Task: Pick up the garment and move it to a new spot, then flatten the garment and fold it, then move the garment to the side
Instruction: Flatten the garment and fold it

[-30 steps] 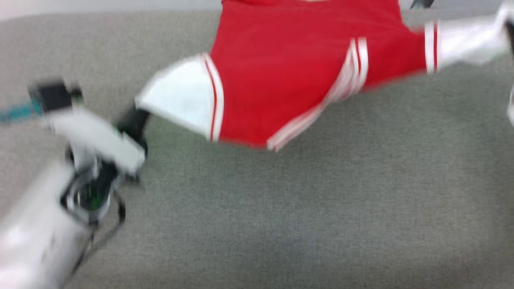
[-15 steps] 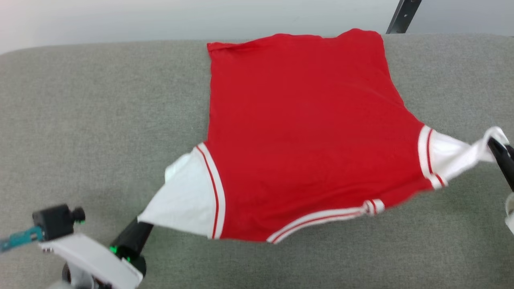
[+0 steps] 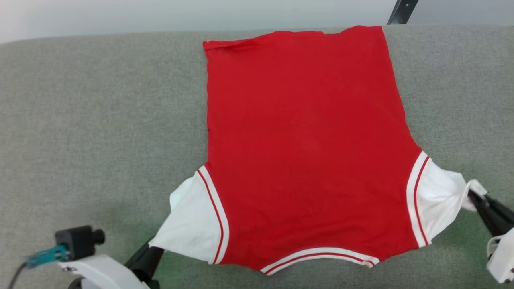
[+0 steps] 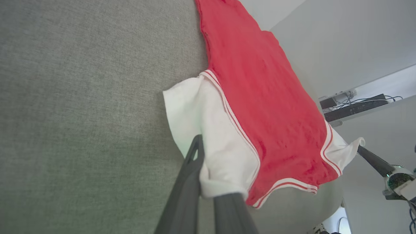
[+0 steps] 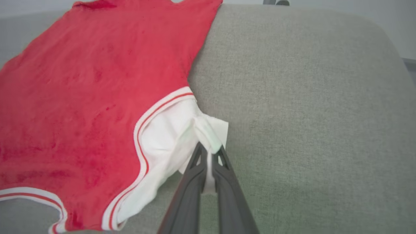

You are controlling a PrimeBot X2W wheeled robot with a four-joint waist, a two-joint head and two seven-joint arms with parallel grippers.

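Observation:
The garment (image 3: pixel 305 152) is a red shirt with white sleeves and striped trim, spread flat on the grey cushion (image 3: pixel 100 132), hem at the far edge, collar edge nearest me. My left gripper (image 3: pixel 154 249) is shut on the tip of the left white sleeve (image 3: pixel 192 228), also seen pinched in the left wrist view, garment (image 4: pixel 260 107), gripper (image 4: pixel 203 182). My right gripper (image 3: pixel 474 197) is shut on the bunched tip of the right white sleeve (image 3: pixel 439 200). In the right wrist view the garment (image 5: pixel 81 97) lies left of the gripper (image 5: pixel 209 149), whose fingers clamp the sleeve cloth.
The grey cushion (image 5: pixel 308 97) extends wide on both sides of the shirt. Its far edge runs just beyond the hem, with a pale wall (image 3: pixel 160 14) behind. A dark post (image 3: pixel 399 12) rises at the back right.
The head view has swung, so the whole shirt now shows. Both sleeves, still gripped, have come nearer me and the shirt body has settled flatter on the cushion.

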